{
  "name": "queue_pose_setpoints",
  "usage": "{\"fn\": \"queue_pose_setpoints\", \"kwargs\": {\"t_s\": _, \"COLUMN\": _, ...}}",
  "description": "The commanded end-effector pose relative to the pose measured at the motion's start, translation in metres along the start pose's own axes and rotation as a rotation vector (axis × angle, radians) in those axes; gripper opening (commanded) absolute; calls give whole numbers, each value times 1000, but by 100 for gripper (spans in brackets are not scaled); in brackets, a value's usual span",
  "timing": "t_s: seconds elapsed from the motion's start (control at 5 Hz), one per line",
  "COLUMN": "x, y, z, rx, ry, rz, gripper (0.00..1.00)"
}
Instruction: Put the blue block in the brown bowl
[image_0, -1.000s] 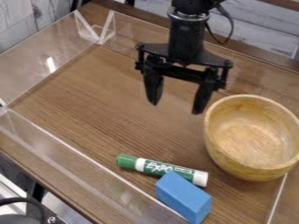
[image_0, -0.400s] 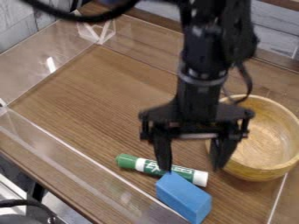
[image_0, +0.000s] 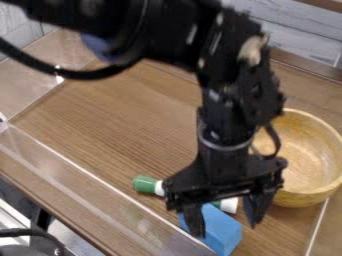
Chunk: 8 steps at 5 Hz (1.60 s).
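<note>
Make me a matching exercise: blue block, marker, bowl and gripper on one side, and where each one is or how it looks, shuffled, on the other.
1. Blue block
2. Marker
3. Bowl
4. Gripper

A. Light brown and round, nothing seen inside
B. Open, its fingers down by the block
C. Partly hidden behind the arm, green at one end
D. Under the gripper, near the front edge of the table

Pairs: 1-D, 2-C, 3-A, 4-B
</note>
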<state>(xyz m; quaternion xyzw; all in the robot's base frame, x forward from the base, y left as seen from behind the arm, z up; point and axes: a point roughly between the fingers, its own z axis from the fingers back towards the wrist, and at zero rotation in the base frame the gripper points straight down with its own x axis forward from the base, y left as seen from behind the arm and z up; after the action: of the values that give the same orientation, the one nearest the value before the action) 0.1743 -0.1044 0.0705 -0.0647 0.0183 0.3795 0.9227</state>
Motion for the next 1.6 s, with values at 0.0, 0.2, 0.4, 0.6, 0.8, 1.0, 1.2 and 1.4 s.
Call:
{"fn": "queue_pose_setpoints", "kwargs": {"t_s": 0.0, "x": 1, "y": -7, "z": -8, "rx": -46, "ry": -7, "rz": 64, "gripper": 100}}
{"fn": "queue_pose_setpoints", "kwargs": {"t_s": 0.2, "x": 4, "y": -7, "z": -16, "rx": -45, "ry": -8, "rz": 90, "gripper": 100}}
{"fn": "queue_pose_setpoints", "kwargs": {"t_s": 0.4, "x": 6, "y": -8, "z": -20, "rx": -40, "ry": -12, "rz": 95, "gripper": 100}}
{"fn": "queue_pose_setpoints", "kwargs": {"t_s": 0.6, "x": 8, "y": -8, "z": -23, "rx": -35, "ry": -16, "rz": 99, "gripper": 100}}
{"fn": "queue_pose_setpoints", "kwargs": {"t_s": 0.8, "x": 10, "y": -9, "z": -24, "rx": -27, "ry": -25, "rz": 98, "gripper": 100}}
{"fn": "queue_pose_setpoints", "kwargs": {"t_s": 1.0, "x": 11, "y": -9, "z": -25, "rx": -19, "ry": -33, "rz": 97, "gripper": 100}}
{"fn": "queue_pose_setpoints", "kwargs": {"t_s": 1.2, "x": 12, "y": -10, "z": -26, "rx": -14, "ry": -36, "rz": 102, "gripper": 100}}
{"fn": "queue_pose_setpoints", "kwargs": {"t_s": 1.4, "x": 12, "y": -10, "z": -28, "rx": -11, "ry": -39, "rz": 107, "gripper": 100}}
